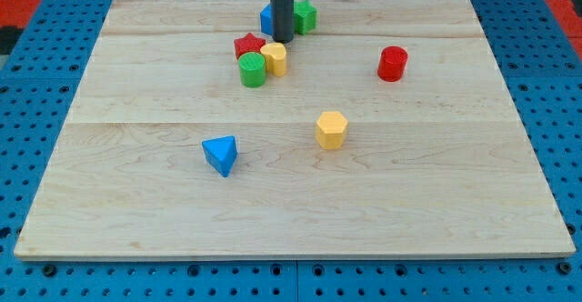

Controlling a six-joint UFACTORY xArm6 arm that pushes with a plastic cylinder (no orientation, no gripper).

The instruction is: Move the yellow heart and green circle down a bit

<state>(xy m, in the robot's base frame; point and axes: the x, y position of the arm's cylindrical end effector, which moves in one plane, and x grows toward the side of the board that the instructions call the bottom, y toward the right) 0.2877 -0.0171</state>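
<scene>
Your rod's tip upper centre of frame, just above yellow heart, green circle touching heart's left, no fingers on this rod, nothing held.

Dark rod cut off by the view's top edge. Hiding much of a blue plastic block, shape unclear, and perhaps part of a green plastic block, near the wooden board's far edge.

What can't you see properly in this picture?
- Blue block, camera view: mostly hidden behind the rod, shape unclear.
- Green block at the view's top: its left edge is covered by the rod.
- Rod: its upper part is cut off by the view's top edge; my tip shows, just above the yellow heart.
</scene>
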